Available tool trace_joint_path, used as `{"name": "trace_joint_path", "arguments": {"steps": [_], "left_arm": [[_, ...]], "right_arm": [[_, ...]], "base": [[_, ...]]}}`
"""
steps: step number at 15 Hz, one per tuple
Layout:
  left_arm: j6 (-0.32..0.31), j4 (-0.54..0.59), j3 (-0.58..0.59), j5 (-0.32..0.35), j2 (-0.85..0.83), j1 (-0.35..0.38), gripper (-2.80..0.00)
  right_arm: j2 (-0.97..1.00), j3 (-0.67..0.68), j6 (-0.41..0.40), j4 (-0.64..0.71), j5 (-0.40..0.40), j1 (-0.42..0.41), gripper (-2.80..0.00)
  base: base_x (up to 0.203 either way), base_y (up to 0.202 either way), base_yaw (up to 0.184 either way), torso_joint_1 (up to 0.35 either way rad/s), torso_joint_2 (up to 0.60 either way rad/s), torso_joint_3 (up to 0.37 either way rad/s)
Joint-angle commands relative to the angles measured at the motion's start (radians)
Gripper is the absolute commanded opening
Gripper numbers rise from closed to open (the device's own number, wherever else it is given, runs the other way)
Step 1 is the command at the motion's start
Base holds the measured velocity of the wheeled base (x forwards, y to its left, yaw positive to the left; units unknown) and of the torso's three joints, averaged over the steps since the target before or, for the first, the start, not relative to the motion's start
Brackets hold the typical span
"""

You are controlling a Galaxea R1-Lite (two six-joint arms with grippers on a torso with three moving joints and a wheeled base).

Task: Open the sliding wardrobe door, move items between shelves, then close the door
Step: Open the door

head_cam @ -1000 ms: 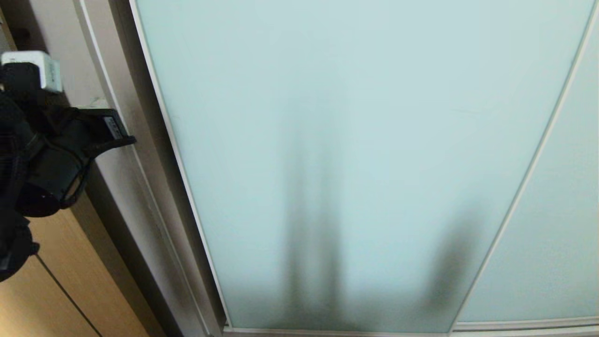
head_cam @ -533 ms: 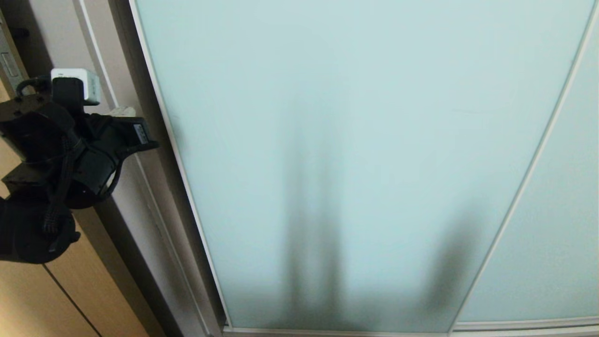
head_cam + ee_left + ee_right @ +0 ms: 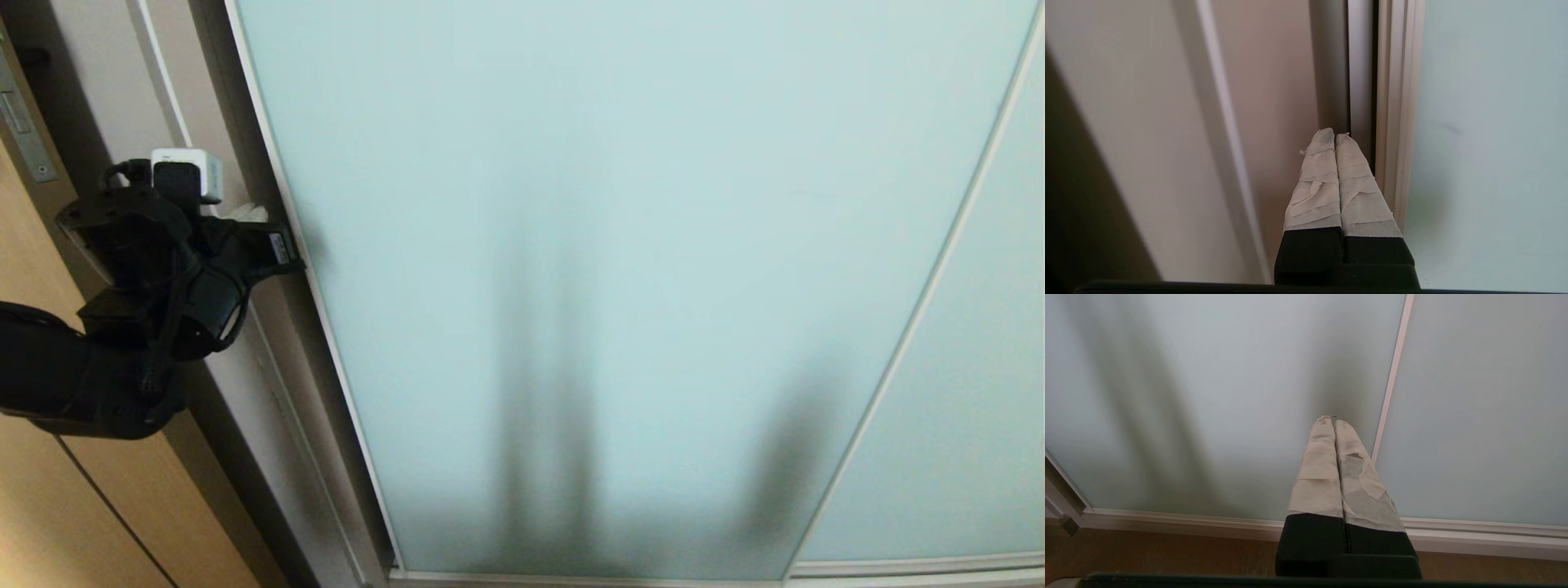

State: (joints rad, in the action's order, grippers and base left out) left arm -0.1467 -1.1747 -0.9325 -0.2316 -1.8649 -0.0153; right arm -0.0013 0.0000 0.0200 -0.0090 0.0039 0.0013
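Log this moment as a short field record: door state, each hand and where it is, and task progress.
door: sliding wardrobe door, frosted glass, shut
left hand: fingers shut, empty, tips at the dark gap beside the door's left frame; touching cannot be told
right hand: fingers shut, empty, pointing at the lower glass near a vertical frame strip, low near the floor
beside door: tan wood-grain door at the left
progress: door not yet opened; no shelves or items in view

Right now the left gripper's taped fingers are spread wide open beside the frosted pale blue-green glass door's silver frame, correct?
Not quite: the left gripper has its taped fingers pressed shut, as the left wrist view shows. It is indeed beside the silver frame of the frosted pale blue-green glass door.
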Motion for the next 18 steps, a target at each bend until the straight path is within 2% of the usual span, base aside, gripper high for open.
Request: {"name": "trace_joint_path", "arguments": {"steps": [1,6,10,12,14,18], "left_arm": [[0.001,-0.008,-0.012,0.014,-0.050,0.000,-2.80],[0.002,-0.028,-0.103,0.023,-0.128,-0.011,-2.80],[0.002,-0.029,-0.112,0.023,-0.167,-0.039,-2.80],[0.002,-0.068,-0.130,0.021,-0.190,-0.046,-2.80],[0.004,-0.090,-0.124,0.019,-0.192,-0.077,-2.80],[0.007,-0.094,-0.122,0.006,-0.193,-0.185,-2.80]], "right_arm": [[0.001,0.000,0.000,0.000,0.001,0.000,-2.80],[0.001,0.000,0.000,0.000,0.001,0.000,-2.80],[0.001,0.000,0.000,0.000,0.001,0.000,-2.80],[0.001,0.000,0.000,0.000,0.001,0.000,-2.80],[0.001,0.000,0.000,0.000,0.001,0.000,-2.80],[0.001,0.000,0.000,0.000,0.001,0.000,-2.80]], "base": [[0.000,0.000,0.000,0.000,0.00,0.000],[0.000,0.000,0.000,0.000,0.00,0.000],[0.000,0.000,0.000,0.000,0.00,0.000],[0.000,0.000,0.000,0.000,0.00,0.000],[0.000,0.000,0.000,0.000,0.00,0.000],[0.000,0.000,0.000,0.000,0.00,0.000]]}}
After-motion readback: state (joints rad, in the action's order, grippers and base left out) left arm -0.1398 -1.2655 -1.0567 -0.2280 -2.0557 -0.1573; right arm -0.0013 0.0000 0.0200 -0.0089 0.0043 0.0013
